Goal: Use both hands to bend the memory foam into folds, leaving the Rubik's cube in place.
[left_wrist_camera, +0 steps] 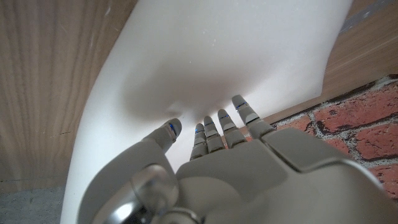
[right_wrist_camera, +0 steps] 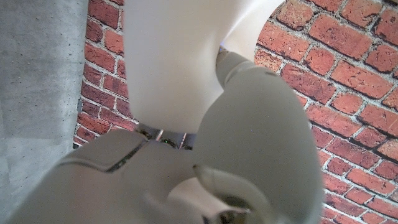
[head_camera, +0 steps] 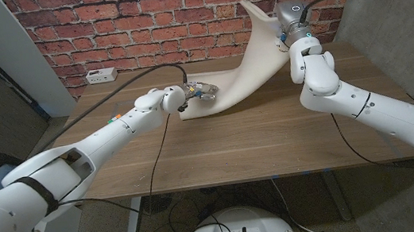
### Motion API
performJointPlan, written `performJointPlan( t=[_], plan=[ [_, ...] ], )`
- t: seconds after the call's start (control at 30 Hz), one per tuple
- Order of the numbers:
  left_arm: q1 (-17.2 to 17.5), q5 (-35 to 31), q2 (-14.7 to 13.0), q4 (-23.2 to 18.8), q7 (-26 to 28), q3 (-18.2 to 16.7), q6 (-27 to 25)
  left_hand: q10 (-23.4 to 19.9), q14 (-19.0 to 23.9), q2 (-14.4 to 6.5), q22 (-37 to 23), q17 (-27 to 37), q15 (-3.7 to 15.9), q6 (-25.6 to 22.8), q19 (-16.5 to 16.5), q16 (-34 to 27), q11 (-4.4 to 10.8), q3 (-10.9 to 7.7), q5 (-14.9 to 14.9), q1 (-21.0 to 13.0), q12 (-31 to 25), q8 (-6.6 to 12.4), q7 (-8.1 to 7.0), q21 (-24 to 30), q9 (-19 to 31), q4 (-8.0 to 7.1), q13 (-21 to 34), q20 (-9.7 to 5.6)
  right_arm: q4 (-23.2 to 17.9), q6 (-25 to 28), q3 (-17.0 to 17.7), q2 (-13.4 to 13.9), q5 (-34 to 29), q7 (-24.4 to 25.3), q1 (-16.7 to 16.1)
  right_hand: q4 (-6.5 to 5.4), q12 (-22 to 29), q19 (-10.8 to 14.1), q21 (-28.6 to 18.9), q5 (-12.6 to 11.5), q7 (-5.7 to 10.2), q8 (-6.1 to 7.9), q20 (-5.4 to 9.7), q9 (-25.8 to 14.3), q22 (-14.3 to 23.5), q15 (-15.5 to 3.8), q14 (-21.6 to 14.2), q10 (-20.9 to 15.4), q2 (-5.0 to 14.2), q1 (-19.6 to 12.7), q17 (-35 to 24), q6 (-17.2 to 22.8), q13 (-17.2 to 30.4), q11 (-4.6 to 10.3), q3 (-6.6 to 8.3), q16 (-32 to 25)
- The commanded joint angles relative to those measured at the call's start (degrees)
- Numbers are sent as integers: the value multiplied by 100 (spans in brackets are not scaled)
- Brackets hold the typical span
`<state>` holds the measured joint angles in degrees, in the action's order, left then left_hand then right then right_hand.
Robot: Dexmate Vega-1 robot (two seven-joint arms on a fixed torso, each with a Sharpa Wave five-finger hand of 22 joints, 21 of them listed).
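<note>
The white memory foam (head_camera: pixel 243 69) lies with one end on the table and sweeps up in a curve towards the brick wall. My left hand (head_camera: pixel 191 95) presses its fingers (left_wrist_camera: pixel 219 122) down on the low end, denting the foam (left_wrist_camera: pixel 205 56). My right hand (head_camera: pixel 292 28) grips the raised end high above the table's back right, and the foam (right_wrist_camera: pixel 168 56) runs down from that hand (right_wrist_camera: pixel 249 124).
A white power strip (head_camera: pixel 100 75) lies at the table's back left edge. The wooden table (head_camera: pixel 235 144) stretches bare in front of the foam. A brick wall (head_camera: pixel 137 13) stands close behind, with a grey concrete wall (head_camera: pixel 403 26) to the right.
</note>
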<state>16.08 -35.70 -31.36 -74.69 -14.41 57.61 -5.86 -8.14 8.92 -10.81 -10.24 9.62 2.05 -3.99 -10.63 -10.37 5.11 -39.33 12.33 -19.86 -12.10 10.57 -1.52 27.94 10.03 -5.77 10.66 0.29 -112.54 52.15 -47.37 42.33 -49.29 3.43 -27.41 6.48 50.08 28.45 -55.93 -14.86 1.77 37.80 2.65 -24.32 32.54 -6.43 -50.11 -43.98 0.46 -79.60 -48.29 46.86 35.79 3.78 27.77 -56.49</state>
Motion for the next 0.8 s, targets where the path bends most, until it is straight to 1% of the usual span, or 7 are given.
performJointPlan(
  t=[0.03,0.2,0.4,0.5,0.53,0.6,0.8],
  plan=[
    [62,21,-54,-43,-3,-31,-51,39,15,10,-22,-2,147,37,-52,14,-5,-54,6,-79,23,-14,12,-1,17,25,19,1,156,-221,366,-875,264,416,-181,-2,33,-19,-33,-22,29,20,672,-28,12,-657,15,22,33,-17,-16,31,10,10,32,-29],
    [79,33,-68,-47,-12,-41,-69,37,11,6,-23,-2,156,44,-52,16,2,-78,4,-98,25,-16,11,-7,17,44,20,-4,169,-376,574,-1075,734,586,-290,-2,33,-19,-33,-22,29,20,672,-28,12,-657,15,22,33,-17,-16,31,10,9,32,-29],
    [81,46,-67,-21,1,-46,-63,50,4,7,-24,-2,154,64,-45,18,-1,-93,1,-108,31,-22,18,-14,17,55,20,6,285,-456,450,-1104,920,612,-237,-2,33,-20,-33,-22,29,20,672,-28,12,-657,15,22,33,-17,-16,31,10,9,32,-29],
    [72,50,-55,2,11,-40,-43,50,1,6,-24,-1,151,64,-46,19,2,-103,-1,-114,31,-20,19,-16,17,61,21,4,346,-591,498,-1171,1161,691,-262,-2,33,-20,-33,-22,29,20,672,-28,12,-657,14,22,33,-17,-16,31,10,9,32,-29],
    [71,54,-49,6,9,-40,-45,51,2,6,-25,-1,151,66,-48,18,0,-106,-1,-116,32,-20,23,-16,17,63,21,3,375,-684,551,-1221,1321,710,-284,184,-137,-29,-136,149,-134,-237,468,265,-155,-653,-448,-335,-61,-68,89,209,-391,-191,96,142],
    [70,51,-48,9,18,-39,-45,50,1,7,-25,-1,154,68,-46,18,-5,-111,-2,-119,32,-20,24,-18,17,65,21,6,409,-775,632,-1292,1538,779,-322,220,-177,23,-210,225,-142,-353,461,378,-223,-640,-550,-427,-94,-45,67,254,-484,-169,113,220],
    [68,48,-46,20,38,-37,-49,51,-9,10,-26,0,153,72,-47,21,-8,-126,-6,-127,33,-19,21,-23,17,75,22,4,552,-1005,784,-1492,2123,1020,-392,244,-166,62,-283,300,-139,-491,460,499,-322,-638,-616,-413,-67,-48,21,289,-487,-194,122,335]
  ],
)
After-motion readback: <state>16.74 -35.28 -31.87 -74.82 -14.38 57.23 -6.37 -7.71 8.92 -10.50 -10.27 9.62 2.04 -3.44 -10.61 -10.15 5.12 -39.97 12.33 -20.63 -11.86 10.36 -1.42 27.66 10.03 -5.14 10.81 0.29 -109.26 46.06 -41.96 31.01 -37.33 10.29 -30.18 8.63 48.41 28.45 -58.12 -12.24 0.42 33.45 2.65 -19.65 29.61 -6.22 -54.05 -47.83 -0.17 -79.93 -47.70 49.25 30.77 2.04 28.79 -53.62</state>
